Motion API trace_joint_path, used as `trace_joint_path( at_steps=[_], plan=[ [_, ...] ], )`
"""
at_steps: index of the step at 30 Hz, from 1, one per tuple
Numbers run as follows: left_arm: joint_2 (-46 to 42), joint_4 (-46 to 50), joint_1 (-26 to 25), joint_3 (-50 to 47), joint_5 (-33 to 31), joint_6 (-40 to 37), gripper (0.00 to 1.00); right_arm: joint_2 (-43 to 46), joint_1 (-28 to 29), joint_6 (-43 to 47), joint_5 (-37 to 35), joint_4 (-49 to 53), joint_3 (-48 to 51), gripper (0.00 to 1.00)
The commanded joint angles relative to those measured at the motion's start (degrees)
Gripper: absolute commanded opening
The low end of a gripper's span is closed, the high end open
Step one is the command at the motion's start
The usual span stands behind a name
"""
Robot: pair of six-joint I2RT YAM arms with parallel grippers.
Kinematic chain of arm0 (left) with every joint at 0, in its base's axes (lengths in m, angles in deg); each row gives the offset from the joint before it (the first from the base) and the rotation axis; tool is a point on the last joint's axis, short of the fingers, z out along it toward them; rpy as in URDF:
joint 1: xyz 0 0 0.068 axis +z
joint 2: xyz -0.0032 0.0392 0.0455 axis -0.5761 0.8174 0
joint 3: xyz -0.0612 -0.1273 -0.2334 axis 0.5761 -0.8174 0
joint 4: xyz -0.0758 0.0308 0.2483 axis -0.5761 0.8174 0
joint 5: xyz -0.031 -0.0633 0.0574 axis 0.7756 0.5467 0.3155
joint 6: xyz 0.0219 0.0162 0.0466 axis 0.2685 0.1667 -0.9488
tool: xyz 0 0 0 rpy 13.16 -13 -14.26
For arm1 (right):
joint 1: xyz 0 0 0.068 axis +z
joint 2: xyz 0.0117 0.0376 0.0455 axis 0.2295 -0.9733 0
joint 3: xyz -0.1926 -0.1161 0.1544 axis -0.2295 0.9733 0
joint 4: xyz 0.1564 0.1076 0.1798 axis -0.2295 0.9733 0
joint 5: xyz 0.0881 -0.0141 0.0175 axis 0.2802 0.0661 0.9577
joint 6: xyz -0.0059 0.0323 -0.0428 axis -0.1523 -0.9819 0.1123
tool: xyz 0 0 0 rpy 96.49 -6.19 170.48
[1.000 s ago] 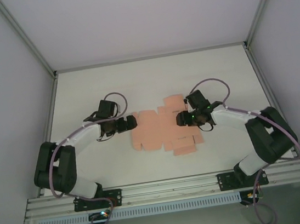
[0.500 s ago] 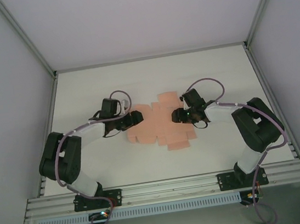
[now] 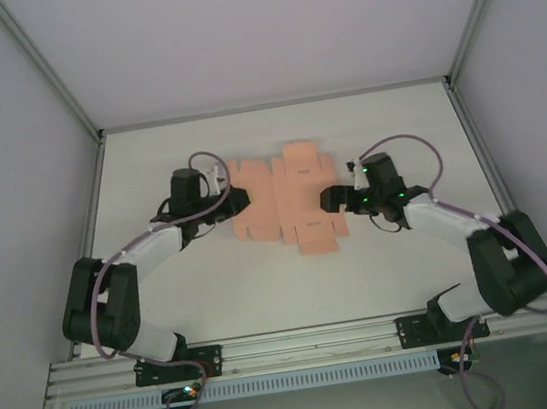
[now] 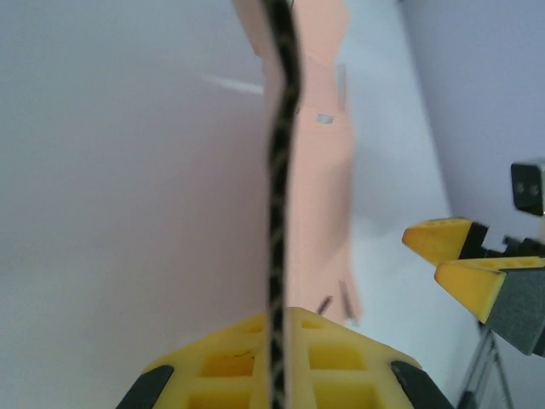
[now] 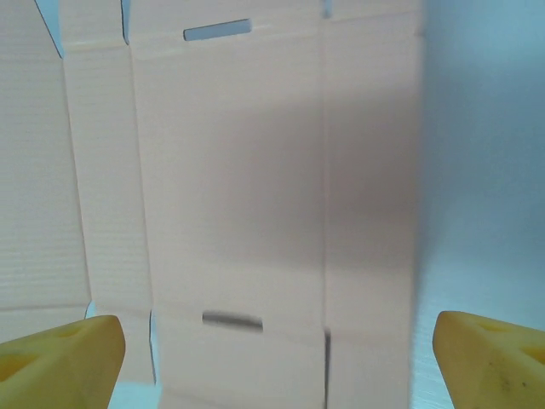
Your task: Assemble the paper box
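At centre frame of my overhead view, the flat paper box [image 3: 284, 208] is held up over the white table [image 3: 265, 291], the left gripper [image 3: 236, 199] seemingly pinching its left edge while the right gripper [image 3: 329, 200] hovers, fingers spread wide, at its right side.

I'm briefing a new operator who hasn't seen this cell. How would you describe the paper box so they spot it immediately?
Over the white table, look at the middle, between the left gripper and the right gripper. There is the paper box, an unfolded die-cut sheet with tabs and slots. It is the only salmon-pink thing against that white surface.
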Motion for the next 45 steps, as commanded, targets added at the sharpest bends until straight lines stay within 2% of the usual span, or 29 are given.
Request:
trace_joint_path(
  at_steps=[1, 5, 10, 16, 19, 24, 25, 27, 29, 30, 31, 32, 33, 34, 36, 37, 39, 42, 45],
  plan=[
    [-4.9, -7.4, 2.3, 0.5, 7.3, 2.5, 0.00, 7.4, -3.9, 2.2, 9.1, -2.4, 1.8, 0.95],
    [-9.7, -10.2, 4.2, 0.4, 11.9, 3.1, 0.00, 12.4, -7.4, 4.0, 14.3, -1.4, 2.3, 0.90],
    [-14.4, -15.3, 5.5, -1.2, 16.0, 7.7, 0.00, 12.8, -11.1, 2.6, 25.3, -5.6, 1.7, 0.84],
    [-18.5, -20.2, 5.5, -3.6, 16.8, 10.6, 0.00, 9.1, -12.9, 0.6, 33.5, -11.3, -0.7, 0.74],
    [-19.7, -15.8, 5.6, -3.4, 15.0, 7.9, 0.00, 7.4, -13.0, 0.5, 35.6, -12.6, -1.9, 0.65],
    [-19.7, -17.3, 5.5, -4.0, 14.9, 8.7, 0.00, 4.9, -13.0, -2.4, 40.1, -17.0, -3.1, 0.37],
    [-19.7, -17.5, 5.6, -4.2, 14.9, 8.7, 0.00, 4.7, -13.0, -2.5, 40.4, -17.9, -2.9, 0.28],
    [-19.6, -17.5, 5.6, -4.5, 14.6, 8.8, 0.00, 4.7, -13.0, -3.6, 42.1, -21.1, -2.1, 0.19],
    [-19.4, -17.2, 5.7, -4.6, 14.0, 8.6, 0.00, 4.8, -13.0, -4.8, 43.5, -24.4, -1.3, 0.00],
    [-19.3, -16.7, 5.8, -4.8, 13.3, 8.5, 0.00, 5.0, -12.9, -5.1, 43.6, -24.8, -1.2, 0.00],
    [-19.2, -15.3, 6.0, -4.8, 12.0, 8.1, 0.18, 5.3, -12.9, -4.2, 43.2, -23.4, -1.3, 0.00],
    [-19.3, -11.7, 6.5, -4.5, 10.3, 6.9, 0.67, 5.8, -12.8, -1.5, 42.4, -19.7, -1.9, 0.00],
    [-19.6, -5.9, 6.8, -3.9, 6.9, 4.6, 1.00, 6.4, -12.5, 2.3, 40.6, -14.2, -2.9, 0.00],
    [-20.3, 2.3, 7.0, -3.0, 0.7, 1.3, 1.00, 7.1, -11.9, 7.2, 37.2, -7.1, -4.2, 0.00],
    [-21.3, 17.4, 6.4, -1.0, -16.4, -4.0, 1.00, 7.6, -9.7, 16.2, 29.9, 5.5, -6.9, 0.00],
    [-21.4, 22.7, 6.2, -0.3, -23.4, -5.3, 1.00, 7.6, -8.6, 19.1, 26.4, 9.8, -7.8, 0.00],
    [-21.1, 30.4, 6.2, 0.7, -33.7, -6.1, 1.00, 6.5, -7.1, 23.2, 21.7, 16.2, -9.5, 0.00],
    [-20.8, 34.9, 6.3, 1.0, -38.3, -7.1, 1.00, 3.1, -6.5, 25.8, 18.2, 21.6, -11.6, 0.00],
    [-20.2, 33.4, 6.3, 0.4, -35.8, -7.5, 1.00, -1.8, -4.2, 31.2, 8.8, 27.5, -15.6, 0.00]
  ],
)
